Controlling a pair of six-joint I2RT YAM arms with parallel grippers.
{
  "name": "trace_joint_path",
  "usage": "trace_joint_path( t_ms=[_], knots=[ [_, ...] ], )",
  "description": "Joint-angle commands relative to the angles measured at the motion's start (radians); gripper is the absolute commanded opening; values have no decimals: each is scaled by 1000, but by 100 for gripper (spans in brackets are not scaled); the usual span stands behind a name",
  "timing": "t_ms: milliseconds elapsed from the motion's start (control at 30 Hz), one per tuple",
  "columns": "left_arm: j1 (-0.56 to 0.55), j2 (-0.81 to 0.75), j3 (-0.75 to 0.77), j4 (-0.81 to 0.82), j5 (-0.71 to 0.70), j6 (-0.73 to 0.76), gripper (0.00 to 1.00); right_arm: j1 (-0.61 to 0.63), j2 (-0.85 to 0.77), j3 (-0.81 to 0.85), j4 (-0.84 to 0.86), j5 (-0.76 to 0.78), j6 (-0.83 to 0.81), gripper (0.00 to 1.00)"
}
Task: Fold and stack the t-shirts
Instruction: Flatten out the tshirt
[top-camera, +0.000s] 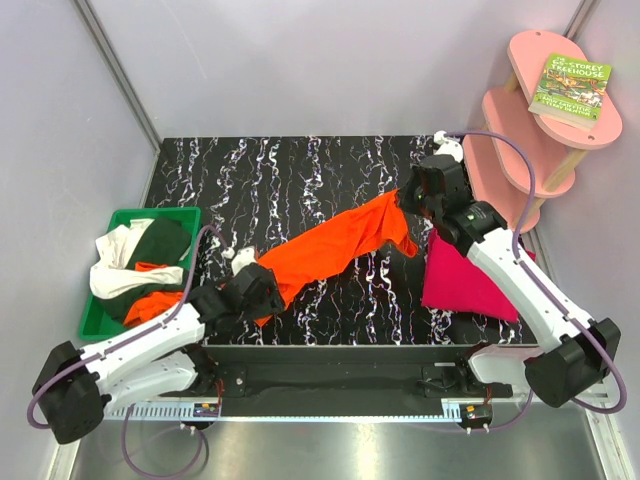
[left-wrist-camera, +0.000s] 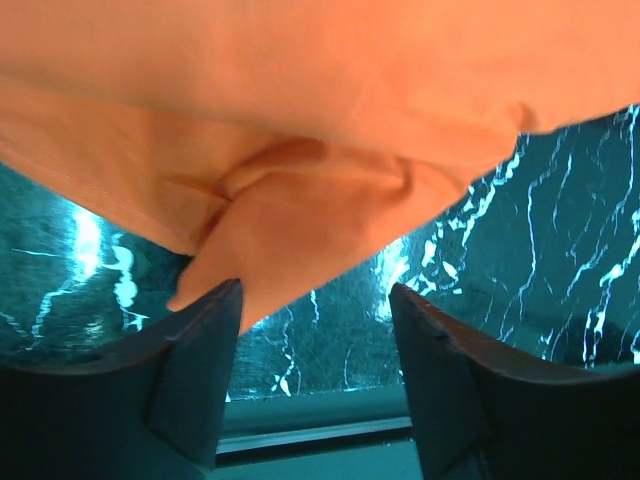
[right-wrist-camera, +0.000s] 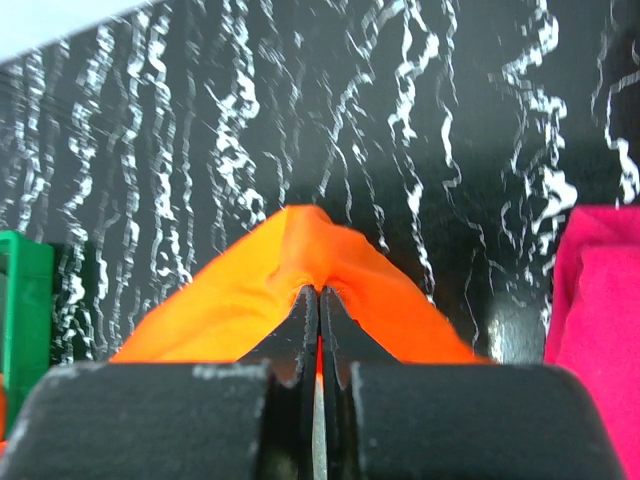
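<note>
From above, you see a bright orange, soft cloth short-sleeved shirt pulled into a long diagonal band across the black white-veined table. This orange t-shirt runs from your left gripper near the front left up to your right gripper at the back right, with a loose flap hanging by the right end. A magenta-pink t-shirt lies folded flat at the table's right side, partly under the right arm. At the left, the green plastic bin holds a heap of white, dark green and orange cloth.

In your left wrist view, the left gripper stands with its dark fingers well apart. A puckered fold of the orange t-shirt hangs down between them, touching the left finger only; nothing is clamped.

In your right wrist view, the right gripper is closed tight on a peaked pinch of the orange t-shirt, the cloth sloping away on both sides. The magenta-pink t-shirt shows at the right edge, the green plastic bin at the left.
</note>
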Motion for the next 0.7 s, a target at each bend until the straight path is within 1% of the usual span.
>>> trace_joint_path(
  t_ms=[0,67,133,233,267,333,400,533,600,667],
  knots=[
    [-37,4,-9,71,48,-9,62,-2,-16,92,13,-1,-53,0],
    [-51,41,-3,77,45,-8,63,-2,-10,119,10,-2,-65,0],
    [-60,76,3,78,36,-14,66,-2,-10,135,8,-4,-66,0],
    [-67,174,24,85,25,-17,69,-2,-13,146,6,-10,-60,0],
    [-67,220,41,85,22,-17,69,-2,-19,149,6,-13,-60,0],
    [-67,263,55,80,7,-23,68,-2,-21,155,5,-15,-62,0],
    [-67,300,76,82,-15,-26,66,-2,-24,159,0,-13,-65,0],
    [-67,299,103,62,-48,-28,61,-3,-31,152,-4,-15,-68,0],
    [-67,288,118,49,-64,-25,61,-2,-36,148,-6,-13,-66,0],
    [-70,258,123,36,-74,-14,66,-3,-38,140,-4,-19,-66,0]
  ],
)
